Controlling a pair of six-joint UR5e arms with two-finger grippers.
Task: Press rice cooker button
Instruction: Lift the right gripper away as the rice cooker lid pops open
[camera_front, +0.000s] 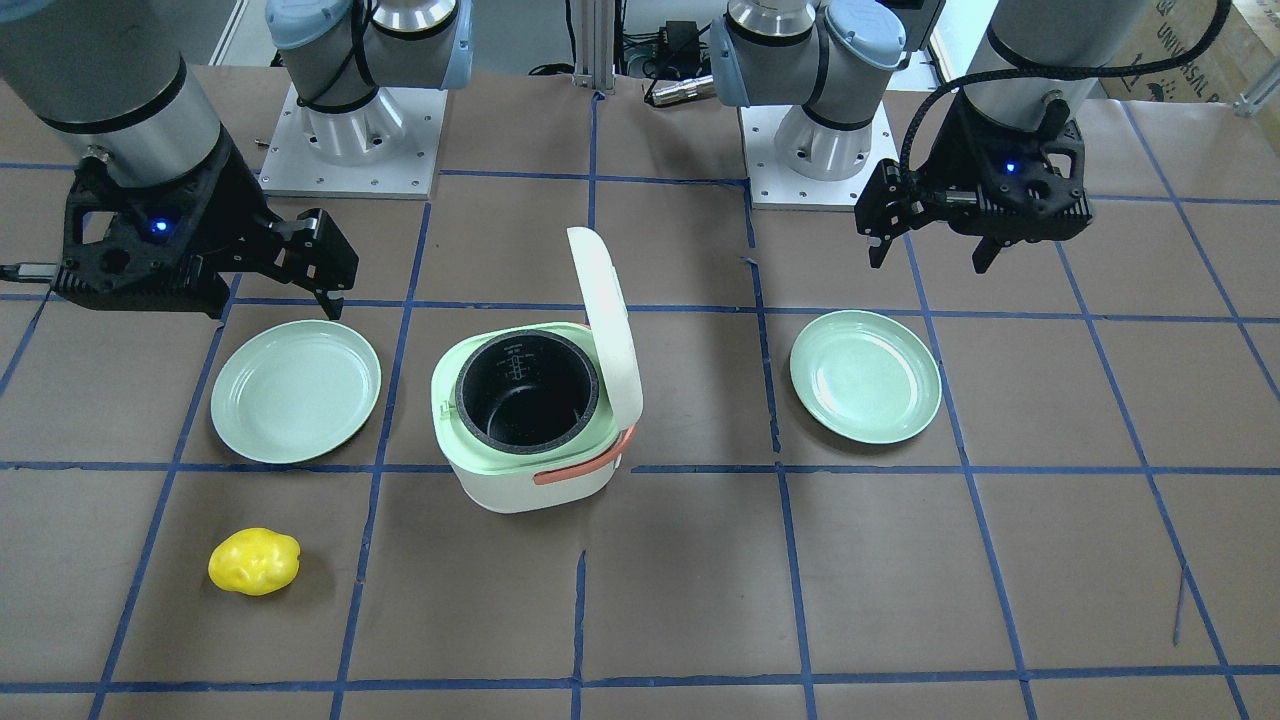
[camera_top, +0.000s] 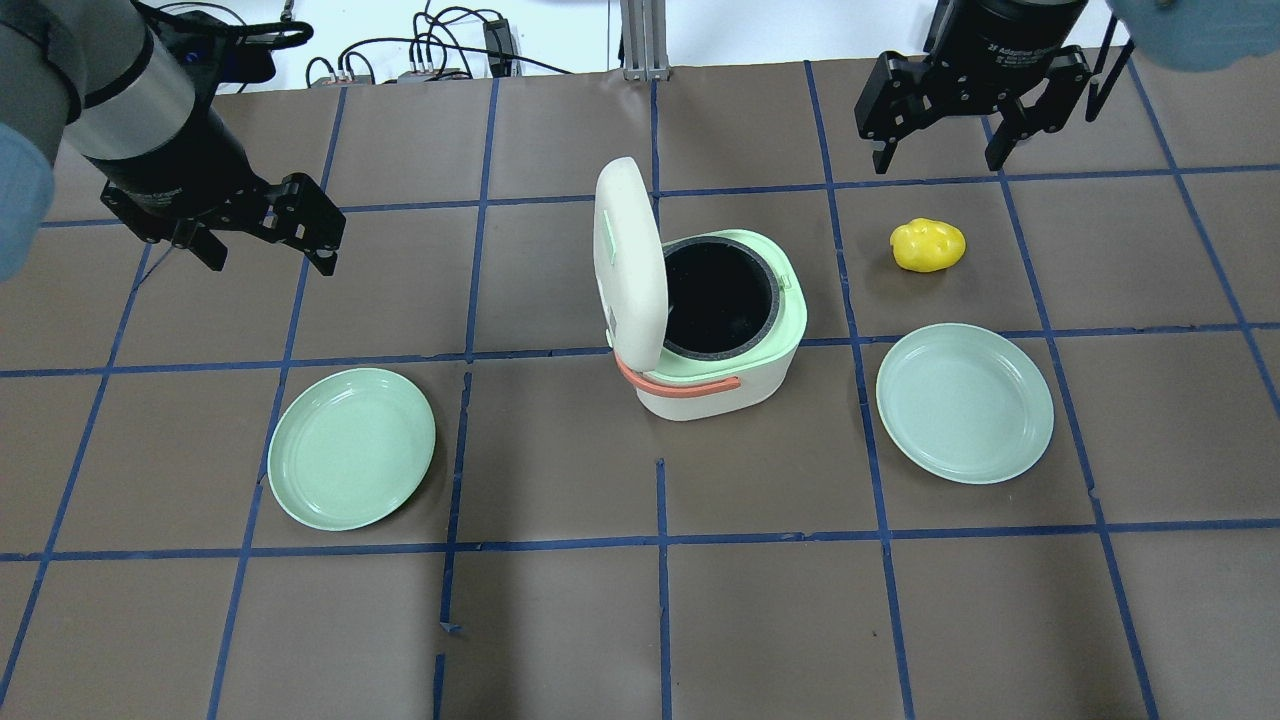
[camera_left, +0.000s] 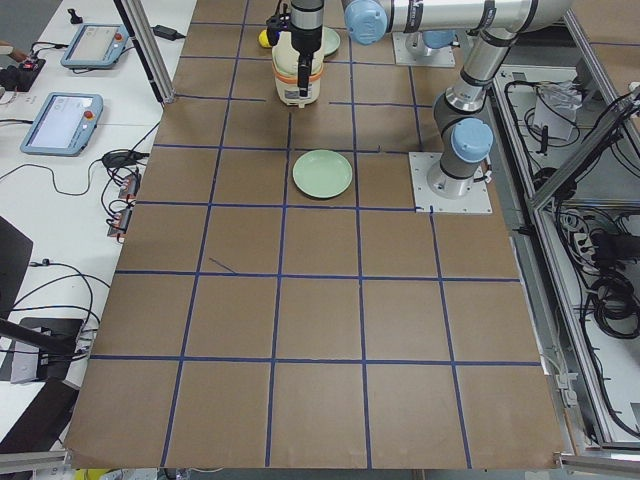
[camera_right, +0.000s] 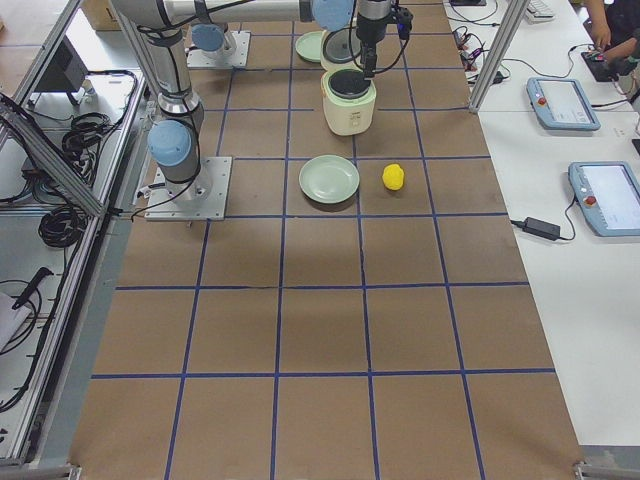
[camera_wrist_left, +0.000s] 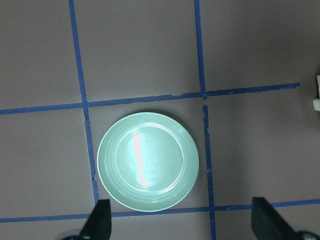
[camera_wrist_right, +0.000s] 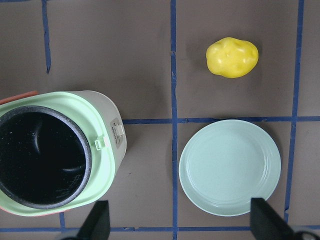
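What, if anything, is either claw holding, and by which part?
Nothing is held: the left claw and the right claw are both open and empty.

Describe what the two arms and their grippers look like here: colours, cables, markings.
The left arm and right arm are silver-grey tubes with pale blue joint caps. The left gripper and right gripper are black two-finger units, each wrist housing carrying a small blue light. A black ribbed cable runs to the left wrist; white lettering marks the right wrist.
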